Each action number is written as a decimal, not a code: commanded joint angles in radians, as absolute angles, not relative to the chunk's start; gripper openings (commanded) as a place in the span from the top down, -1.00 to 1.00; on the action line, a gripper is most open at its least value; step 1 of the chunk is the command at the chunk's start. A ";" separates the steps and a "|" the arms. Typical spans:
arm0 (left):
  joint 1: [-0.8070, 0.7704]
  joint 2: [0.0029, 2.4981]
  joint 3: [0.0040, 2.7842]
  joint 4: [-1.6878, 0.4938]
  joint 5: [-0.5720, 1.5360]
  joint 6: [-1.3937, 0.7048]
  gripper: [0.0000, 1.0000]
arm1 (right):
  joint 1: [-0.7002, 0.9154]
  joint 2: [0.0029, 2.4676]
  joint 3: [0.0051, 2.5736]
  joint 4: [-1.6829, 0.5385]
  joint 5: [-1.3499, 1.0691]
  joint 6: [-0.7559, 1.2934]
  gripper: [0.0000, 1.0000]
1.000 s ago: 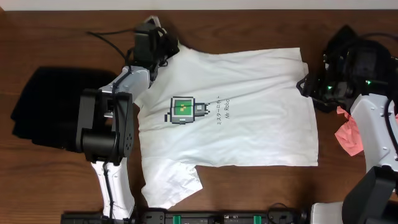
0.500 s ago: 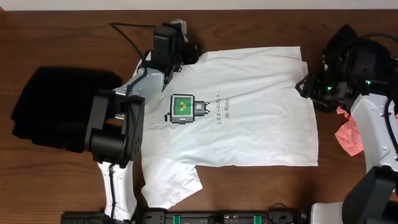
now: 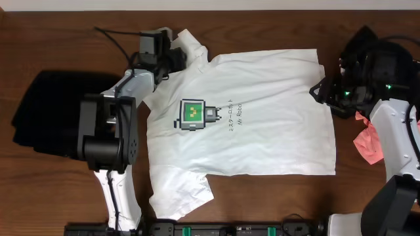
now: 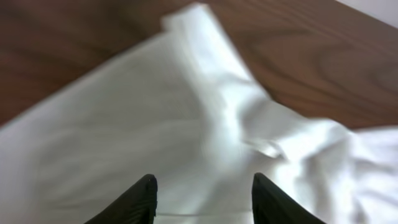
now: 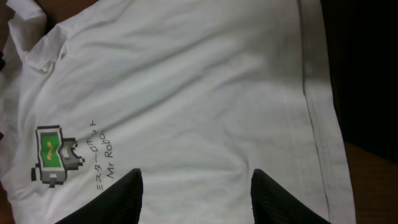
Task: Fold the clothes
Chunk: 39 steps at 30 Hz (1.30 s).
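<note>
The clothes are mainly a white T-shirt (image 3: pixel 262 111) lying flat on the table, with a green-and-grey robot print (image 3: pixel 194 116) and its hem to the right. Its upper-left sleeve (image 3: pixel 191 46) lies partly folded over and rumpled. My left gripper (image 3: pixel 173 57) hovers open at that sleeve, and the left wrist view shows white fabric (image 4: pixel 205 118) under the empty left gripper (image 4: pixel 204 183). My right gripper (image 3: pixel 319 89) sits at the hem edge, and in its own view it (image 5: pixel 196 180) stands open over the shirt (image 5: pixel 186 81), holding nothing.
A black garment (image 3: pixel 46 121) lies at the table's left side. A pink garment (image 3: pixel 369 141) lies at the right, partly under the right arm. The lower-left sleeve (image 3: pixel 180 193) is creased near the front edge. Cables (image 3: pixel 115 40) trail behind the left arm.
The left gripper carried the sleeve right, opened and let it go, then drew back left. The sleeve still lies partly folded over. The right arm has stayed still.
</note>
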<state>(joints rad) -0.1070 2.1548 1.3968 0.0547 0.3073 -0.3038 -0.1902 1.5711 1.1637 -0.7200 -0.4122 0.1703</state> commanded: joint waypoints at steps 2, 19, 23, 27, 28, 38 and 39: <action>-0.096 2.172 1.407 0.009 0.192 -0.365 0.12 | -0.182 1.565 1.165 -0.730 -0.426 0.152 -0.08; 0.007 2.255 1.408 -0.014 0.126 -0.256 0.88 | -0.181 1.565 1.165 -0.743 -0.419 0.152 -0.03; 0.025 2.255 1.448 -0.001 0.135 -0.220 0.88 | -0.168 1.565 1.165 -0.745 -0.419 0.152 -0.02; 0.029 2.254 1.550 -0.091 0.176 -0.171 0.88 | -0.149 1.565 1.165 -0.744 -0.400 0.151 -0.01; 0.027 2.254 1.594 -0.142 0.175 -0.151 0.87 | -0.141 1.565 1.165 -0.744 -0.378 0.149 0.00; 0.028 2.138 1.800 -0.679 0.175 -0.138 -0.11 | 0.002 1.575 1.165 -0.744 -0.334 0.035 0.41; 0.028 2.120 1.800 -0.724 0.175 -0.139 -0.01 | 0.017 1.581 1.165 -0.744 -0.317 0.036 0.44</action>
